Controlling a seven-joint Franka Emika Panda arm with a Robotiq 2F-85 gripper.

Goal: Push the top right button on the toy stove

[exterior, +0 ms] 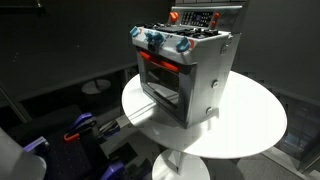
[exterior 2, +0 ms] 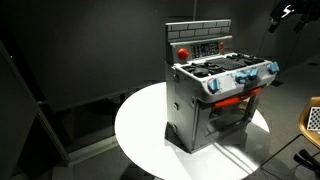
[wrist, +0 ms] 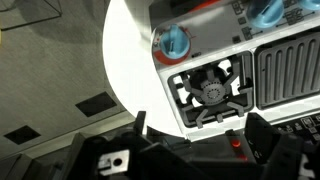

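Note:
The toy stove (exterior: 195, 80) is a silver-grey box with a dark oven window and blue-and-red knobs. It stands on a round white table (exterior: 250, 125) and shows in both exterior views (exterior 2: 215, 100). Its grey back control panel (exterior 2: 200, 45) carries a round red button (exterior 2: 183, 52) at one end and rows of small buttons. In the wrist view my gripper (wrist: 200, 125) is open and empty. Its two dark fingers hang above the back edge of the stove top (wrist: 215, 85), with a small red lit spot (wrist: 235, 141) between them. The gripper shows at the top right of one exterior view.
The white table (exterior 2: 140, 130) stands on a pedestal (exterior: 180, 165), and its rim (wrist: 125, 60) curves beside the stove. Blue clamps sit on a dark platform near the table. A yellowish object (exterior 2: 312, 118) sits at the frame edge. The surroundings are dark.

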